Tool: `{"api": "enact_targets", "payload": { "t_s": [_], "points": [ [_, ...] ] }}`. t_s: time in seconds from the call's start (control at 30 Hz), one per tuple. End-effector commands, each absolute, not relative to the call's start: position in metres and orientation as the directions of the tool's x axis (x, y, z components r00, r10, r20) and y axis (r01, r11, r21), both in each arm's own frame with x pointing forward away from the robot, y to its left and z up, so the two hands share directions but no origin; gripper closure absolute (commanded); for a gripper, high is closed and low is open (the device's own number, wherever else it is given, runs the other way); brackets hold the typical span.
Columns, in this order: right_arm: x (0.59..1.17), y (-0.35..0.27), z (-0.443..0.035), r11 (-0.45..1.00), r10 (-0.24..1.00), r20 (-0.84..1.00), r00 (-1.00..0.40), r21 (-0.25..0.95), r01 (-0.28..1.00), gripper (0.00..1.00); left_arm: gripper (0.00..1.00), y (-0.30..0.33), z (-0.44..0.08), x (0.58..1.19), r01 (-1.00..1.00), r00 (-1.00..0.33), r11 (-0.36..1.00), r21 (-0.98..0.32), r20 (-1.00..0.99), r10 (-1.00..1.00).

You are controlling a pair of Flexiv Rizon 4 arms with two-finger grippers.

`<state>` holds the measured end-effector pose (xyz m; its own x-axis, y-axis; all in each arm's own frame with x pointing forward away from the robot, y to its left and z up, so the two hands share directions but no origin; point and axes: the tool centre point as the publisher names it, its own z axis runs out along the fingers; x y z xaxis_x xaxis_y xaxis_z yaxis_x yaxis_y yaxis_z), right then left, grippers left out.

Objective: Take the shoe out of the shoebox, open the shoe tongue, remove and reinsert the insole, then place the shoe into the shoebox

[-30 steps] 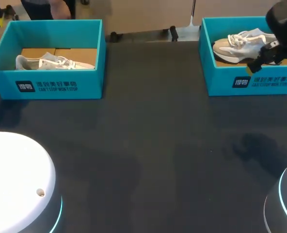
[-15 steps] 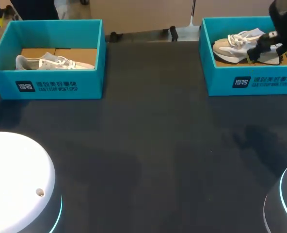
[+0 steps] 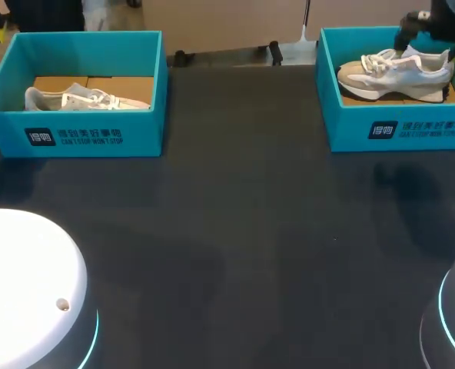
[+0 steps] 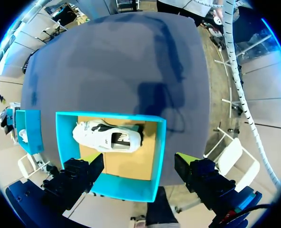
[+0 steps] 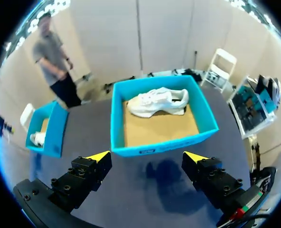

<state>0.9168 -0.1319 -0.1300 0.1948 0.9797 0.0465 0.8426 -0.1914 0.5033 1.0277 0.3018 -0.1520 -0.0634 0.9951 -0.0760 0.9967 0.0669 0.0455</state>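
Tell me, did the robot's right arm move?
Yes. In the head view the right arm has slid off the heel of the shoe toward the far corner of the right shoebox, so the whole shoe shows.

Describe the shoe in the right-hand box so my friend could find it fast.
Two teal shoeboxes sit at the far side of the dark table; go to the right shoebox. Its shoe stands upright, toe pointing toward the left shoebox. Unlike the paler grey-white shoe there, it has a tan toe.

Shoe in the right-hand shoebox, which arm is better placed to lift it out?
Right, I'd say: the right gripper, open, faces that shoebox with the shoe straight ahead; the left gripper hangs open over the other shoebox.
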Motion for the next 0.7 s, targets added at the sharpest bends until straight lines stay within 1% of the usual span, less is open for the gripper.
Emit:
{"api": "enact_targets", "payload": {
  "t_s": [0.03,0.43,0.47,0.53,0.6,0.67,0.7],
  "points": [
    [0.926,-0.125,-0.125,-0.249,0.949,-0.028,0.313,0.539,0.805,0.00,0.00,0.302,-0.151,1.026,0.997,-0.063,0.067,0.048,-0.072,0.995],
    [0.926,-0.125,-0.125,-0.249,0.949,-0.028,0.313,0.539,0.805,0.00,0.00,0.302,-0.151,1.026,0.997,-0.063,0.067,0.048,-0.072,0.995],
    [0.930,-0.127,-0.128,-0.271,0.942,-0.024,0.336,0.536,0.800,0.00,0.00,0.302,-0.151,1.026,0.997,-0.063,0.067,0.048,-0.072,0.995],
    [0.943,-0.135,-0.136,-0.362,0.914,0.028,0.405,0.510,0.780,0.00,0.00,0.302,-0.151,1.026,0.997,-0.063,0.067,0.048,-0.072,0.995],
    [0.956,-0.144,-0.143,-0.392,0.898,0.019,0.439,0.487,0.781,0.00,0.00,0.302,-0.151,1.026,0.997,-0.063,0.067,0.048,-0.072,0.995],
    [0.970,-0.152,-0.153,-0.381,0.898,-0.022,0.439,0.460,0.802,0.00,0.00,0.302,-0.151,1.026,0.997,-0.063,0.067,0.048,-0.072,0.995],
    [0.977,-0.156,-0.156,-0.379,0.895,-0.031,0.445,0.475,0.794,0.00,0.00,0.302,-0.151,1.026,0.997,-0.063,0.067,0.048,-0.072,0.995]
  ]
}}
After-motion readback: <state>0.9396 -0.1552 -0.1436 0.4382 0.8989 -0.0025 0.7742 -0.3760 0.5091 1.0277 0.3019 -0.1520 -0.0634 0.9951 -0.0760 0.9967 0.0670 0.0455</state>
